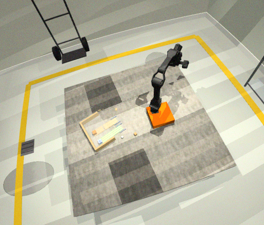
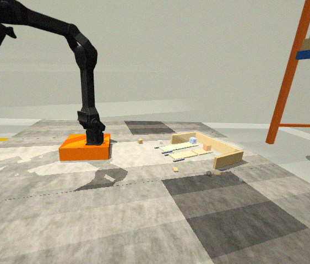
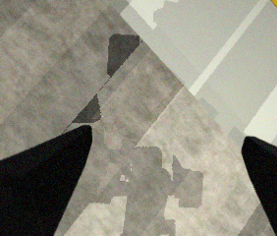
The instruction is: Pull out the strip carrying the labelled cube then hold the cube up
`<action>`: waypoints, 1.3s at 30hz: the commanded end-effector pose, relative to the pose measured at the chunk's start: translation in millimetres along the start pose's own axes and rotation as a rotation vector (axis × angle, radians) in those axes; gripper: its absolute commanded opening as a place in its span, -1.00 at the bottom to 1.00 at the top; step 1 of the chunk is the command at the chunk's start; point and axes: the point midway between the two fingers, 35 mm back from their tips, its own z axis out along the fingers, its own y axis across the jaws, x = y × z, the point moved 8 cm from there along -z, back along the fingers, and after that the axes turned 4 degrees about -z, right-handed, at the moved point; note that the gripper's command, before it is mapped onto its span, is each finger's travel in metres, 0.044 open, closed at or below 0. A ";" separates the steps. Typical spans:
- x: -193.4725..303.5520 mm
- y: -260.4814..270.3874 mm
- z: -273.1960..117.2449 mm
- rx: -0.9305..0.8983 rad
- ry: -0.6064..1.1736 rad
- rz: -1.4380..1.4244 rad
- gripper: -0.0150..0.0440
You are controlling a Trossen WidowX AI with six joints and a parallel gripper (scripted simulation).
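Observation:
A pale green dotted strip (image 1: 112, 133) (image 2: 177, 147) lies in one piece, with the pale blue cube (image 1: 99, 141) (image 2: 192, 140) on its far end. The cube shows a faint mark, too small to read. Beside it lies a wooden strip in two pieces, a near piece (image 1: 110, 123) (image 2: 183, 155) and a far piece (image 1: 100, 130) (image 2: 203, 152), with a plain orange cube (image 1: 94, 132) (image 2: 207, 147) on the far one. My gripper (image 3: 166, 138) is open and empty, held high above the floor mat, on the other side of the arm's base from the strips.
A low wooden wall (image 1: 86, 134) (image 2: 218, 144) stands around the strips' far side. Thin dark rails (image 1: 122, 131) (image 2: 178, 159) flank their near ends. A small orange block (image 1: 135, 133) (image 2: 140, 141), a white block (image 1: 122, 137) (image 2: 160, 142) and a tan block (image 1: 116, 109) (image 2: 175, 169) lie outside.

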 end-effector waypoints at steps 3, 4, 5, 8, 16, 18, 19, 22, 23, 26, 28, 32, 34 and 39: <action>-1.9 24.1 -3.4 -0.040 -0.035 -0.054 0.86; -2.2 40.3 -6.2 -0.067 -0.058 -0.091 0.86; -1.6 56.2 -9.2 -0.095 -0.081 -0.127 0.86; 4.5 103.0 -19.8 -0.181 -0.147 -0.240 0.86; 52.6 212.8 -58.5 -0.428 -0.308 -0.536 0.86; 71.0 235.3 -69.7 -0.494 -0.344 -0.609 0.86; 81.0 245.7 -75.4 -0.528 -0.361 -0.646 0.86; 114.0 273.0 -92.6 -0.631 -0.410 -0.756 0.86; 125.9 280.7 -98.3 -0.666 -0.425 -0.792 0.86; 163.6 299.6 -114.9 -0.773 -0.468 -0.901 0.86; 190.1 308.5 -125.5 -0.846 -0.493 -0.974 0.86; 245.1 317.5 -144.4 -0.996 -0.537 -1.119 0.86; 272.9 317.6 -152.6 -1.073 -0.554 -1.191 0.86; 341.2 305.6 -168.0 -1.269 -0.586 -1.372 0.86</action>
